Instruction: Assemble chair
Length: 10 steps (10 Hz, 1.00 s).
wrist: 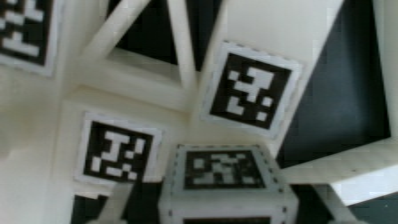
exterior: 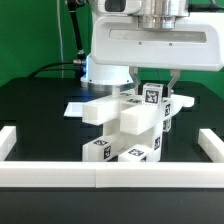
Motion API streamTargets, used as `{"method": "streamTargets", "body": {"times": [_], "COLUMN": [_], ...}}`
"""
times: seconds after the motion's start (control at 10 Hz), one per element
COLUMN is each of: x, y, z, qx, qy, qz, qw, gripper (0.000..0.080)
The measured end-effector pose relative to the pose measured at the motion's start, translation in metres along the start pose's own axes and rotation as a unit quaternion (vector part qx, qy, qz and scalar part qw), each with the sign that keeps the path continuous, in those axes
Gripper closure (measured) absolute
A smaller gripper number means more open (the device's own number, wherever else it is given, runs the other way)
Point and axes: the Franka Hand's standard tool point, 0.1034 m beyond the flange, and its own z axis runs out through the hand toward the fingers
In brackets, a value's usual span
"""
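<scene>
The chair (exterior: 122, 122) is a cluster of chunky white blocks with black-and-white tags, standing mid-table in the exterior view. My gripper (exterior: 158, 95) comes down from above onto its upper part, on the exterior view's right side. A small tagged white block (exterior: 152, 96) sits between the fingers. In the wrist view this block (wrist: 222, 172) fills the space between my fingers (wrist: 150, 205), which press on both of its sides, so my gripper (wrist: 222, 208) is shut on it. Behind it are white slats and posts of the chair (wrist: 249, 85) with more tags.
A long low white border rail (exterior: 60, 178) runs along the front of the black table and up both sides. The marker board (exterior: 82, 106) lies flat behind the chair, towards the exterior view's left. The robot's white base (exterior: 105, 70) stands at the back.
</scene>
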Motion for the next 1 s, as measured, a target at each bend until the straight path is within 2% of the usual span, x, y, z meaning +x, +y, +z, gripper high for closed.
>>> {"method": "streamTargets", "body": {"times": [0.3, 0.7, 0.9, 1.0], "x": [-0.0005, -0.0018, -0.0017, -0.0016], "y": [-0.0011, -0.0038, -0.0038, -0.0047], "z": [0.0001, 0.0003, 0.0003, -0.0001], "qx": [0.002, 0.007, 0.006, 0.006], "qy": [-0.001, -0.004, -0.004, -0.003], "qz": [0.086, 0.227, 0.215, 0.190], "qw": [0.996, 0.974, 0.977, 0.982], "gripper": [0.0512, 0.0512, 0.0507, 0.0284]}}
